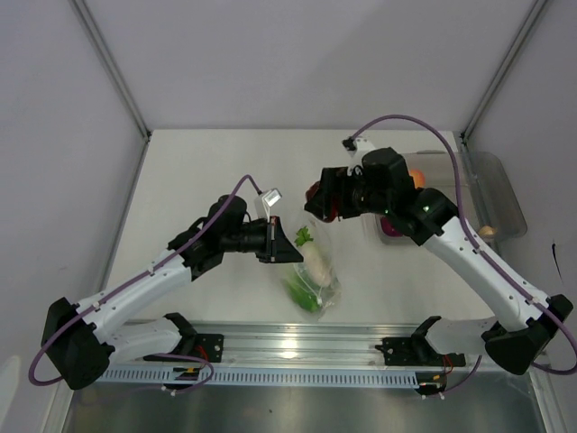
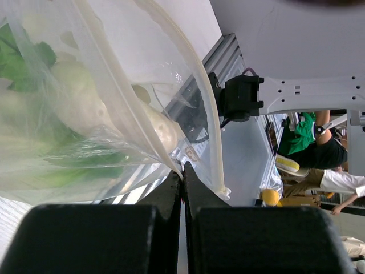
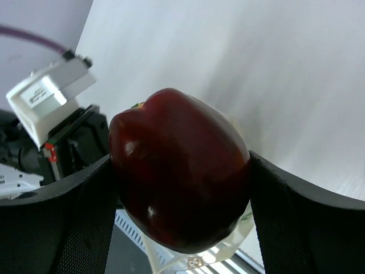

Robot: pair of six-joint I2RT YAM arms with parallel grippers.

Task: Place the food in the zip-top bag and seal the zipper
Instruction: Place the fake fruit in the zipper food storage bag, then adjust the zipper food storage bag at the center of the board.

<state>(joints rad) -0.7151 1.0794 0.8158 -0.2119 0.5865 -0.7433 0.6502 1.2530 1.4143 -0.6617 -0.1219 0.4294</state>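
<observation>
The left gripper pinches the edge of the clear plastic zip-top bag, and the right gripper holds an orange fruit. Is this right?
No: the right wrist view shows the right gripper holding a glossy dark red fruit, not orange. The left gripper does pinch the zip-top bag.

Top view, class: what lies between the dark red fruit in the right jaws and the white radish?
The clear upper part of the zip-top bag, with green leaves of the radish inside; top view.

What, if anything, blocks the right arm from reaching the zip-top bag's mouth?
Likely nothing, so yes: the left claw holds the zip-top bag up by its rim; the right claw, gripping the dark red fruit, hangs close by.
</observation>
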